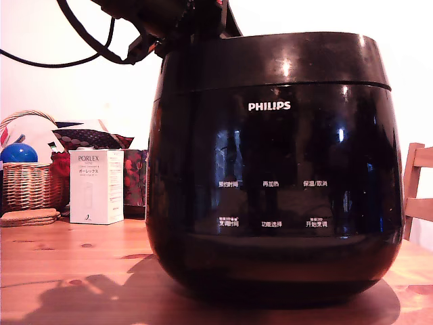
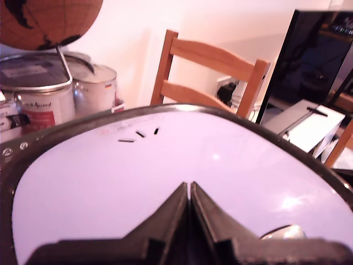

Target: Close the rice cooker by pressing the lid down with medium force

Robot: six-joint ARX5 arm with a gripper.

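The rice cooker [image 1: 270, 196], glossy black with a white PHILIPS logo and white button labels, fills the exterior view on a wooden table [image 1: 67, 271]. Its lid [image 1: 270, 61] lies down flat on the body, with only a thin seam between them. Black arm parts [image 1: 176, 20] and a cable hang over the lid's back left as the exterior view shows it; the fingertips are hidden there. In the wrist view my gripper [image 2: 188, 187] is shut, its fingers [image 2: 171, 212] pressed together with nothing between them. They point down at the lid's top [image 2: 110, 187], which glares pale inside a dark rim.
At the exterior view's left stand a white PORLEX box [image 1: 97, 186], a wicker basket [image 1: 27, 186] with a blue ball, and flat coasters [image 1: 28, 217]. A wooden chair [image 1: 419, 189] is at its right. Beyond the cooker the wrist view shows a chair [image 2: 209, 72], paint cans [image 2: 38, 94] and a globe [image 2: 49, 19].
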